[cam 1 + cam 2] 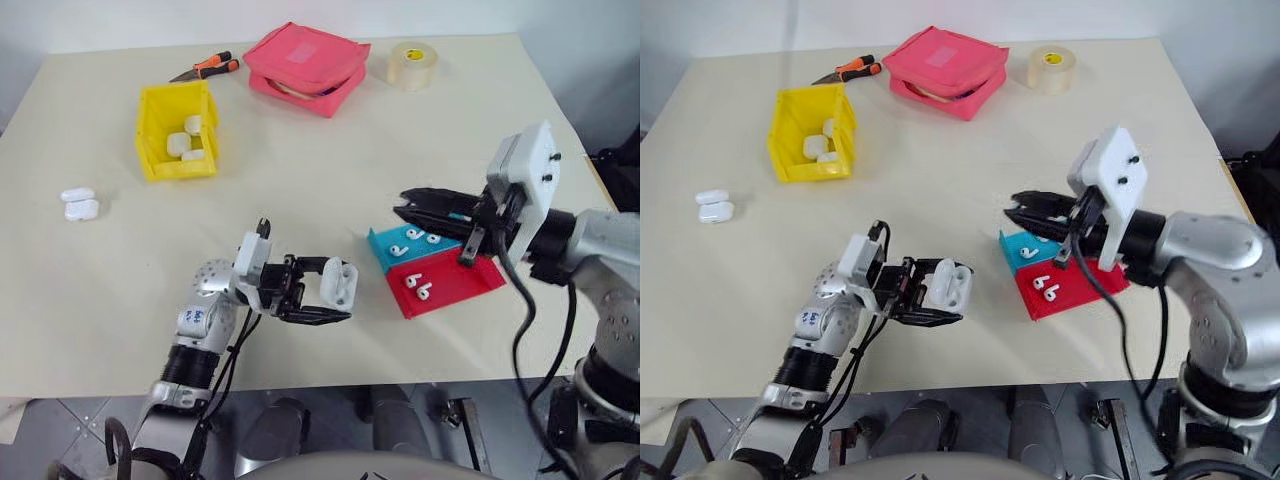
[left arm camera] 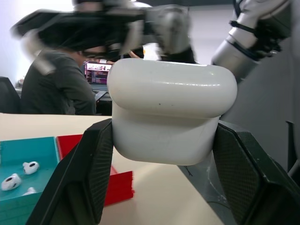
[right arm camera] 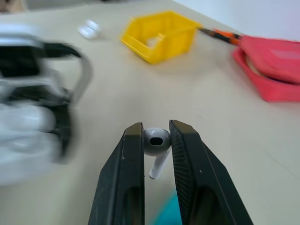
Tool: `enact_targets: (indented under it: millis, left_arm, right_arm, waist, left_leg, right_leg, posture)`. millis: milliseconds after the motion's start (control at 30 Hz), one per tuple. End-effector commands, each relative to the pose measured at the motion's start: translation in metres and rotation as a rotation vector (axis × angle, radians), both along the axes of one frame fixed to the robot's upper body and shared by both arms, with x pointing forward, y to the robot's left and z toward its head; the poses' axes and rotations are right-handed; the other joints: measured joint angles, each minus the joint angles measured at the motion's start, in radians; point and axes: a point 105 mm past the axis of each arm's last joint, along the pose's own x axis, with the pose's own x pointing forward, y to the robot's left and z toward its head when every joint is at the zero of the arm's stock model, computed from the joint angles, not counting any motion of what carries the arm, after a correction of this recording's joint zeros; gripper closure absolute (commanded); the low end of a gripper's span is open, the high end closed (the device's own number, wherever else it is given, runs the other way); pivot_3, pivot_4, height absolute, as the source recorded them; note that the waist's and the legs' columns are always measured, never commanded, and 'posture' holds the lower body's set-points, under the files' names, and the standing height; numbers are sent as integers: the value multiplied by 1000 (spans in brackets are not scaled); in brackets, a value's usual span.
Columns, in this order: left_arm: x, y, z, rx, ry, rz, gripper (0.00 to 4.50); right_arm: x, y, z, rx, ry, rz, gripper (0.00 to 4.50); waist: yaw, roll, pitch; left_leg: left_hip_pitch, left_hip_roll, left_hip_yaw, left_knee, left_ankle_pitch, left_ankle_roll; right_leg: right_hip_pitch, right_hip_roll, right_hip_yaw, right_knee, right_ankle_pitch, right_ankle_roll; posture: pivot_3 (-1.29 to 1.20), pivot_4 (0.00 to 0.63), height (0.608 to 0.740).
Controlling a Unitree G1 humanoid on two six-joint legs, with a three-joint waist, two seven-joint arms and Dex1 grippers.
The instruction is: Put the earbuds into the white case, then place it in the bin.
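A pale table (image 1: 300, 130) seen from above. At the far left edge lies one white case (image 1: 79, 203), its lid open. Further back and to the right stands the yellow bin (image 1: 177, 131), with several white cases inside it. Behind the bin lie orange-handled pliers (image 1: 205, 68), then a pink zip pouch (image 1: 306, 68) and a roll of tape (image 1: 413, 65).

Near the front, the left gripper (image 1: 335, 296) is clenched on a white case (image 1: 339, 282), its lid flipped open, held above the table.

To the right sit a blue tray (image 1: 383, 248) and a red tray (image 1: 450, 290), side by side, each holding loose earbuds (image 1: 415, 289). Above them the right gripper (image 3: 156, 140) pinches one earbud (image 3: 156, 142), stem hanging down.
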Motion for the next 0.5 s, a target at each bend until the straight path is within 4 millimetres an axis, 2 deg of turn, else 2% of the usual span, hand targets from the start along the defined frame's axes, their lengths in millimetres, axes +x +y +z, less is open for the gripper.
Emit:
enact_targets:
  millis: [33, 233, 333, 500]
  left_arm:
    - [9, -6, 9, -33, -30, 10, 1705]
    - [23, -12, 15, -60, -45, 28, 1705]
    - [25, -15, 20, -72, -53, 18, 1705]
    - [24, -16, 20, -58, -63, -4, 1705]
  right_arm:
    - [-9, 12, 7, 70, -59, 9, 4068]
    - [-16, 30, -3, 146, -41, 44, 4068]
    - [-17, 35, -11, 153, -28, 54, 4068]
    - [-15, 39, -11, 186, -43, 55, 4068]
  waist:
    - [-3, 0, 0]
    - [-9, 1, 0]
    - [-9, 1, -1]
    - [-14, 1, -1]
  left_leg:
    - [0, 0, 0, 0, 0, 0]
    - [1, 0, 1, 0, 0, 0]
    - [1, 0, 1, 0, 0, 0]
    - [1, -1, 1, 0, 0, 1]
  right_leg:
    - [0, 0, 0, 0, 0, 0]
    - [0, 0, 0, 0, 0, 0]
    - [0, 0, 0, 0, 0, 0]
    - [0, 0, 0, 0, 0, 0]
  posture:
    - [0, 150, 740]
    - [0, 150, 740]
    - [0, 150, 740]
    - [0, 150, 740]
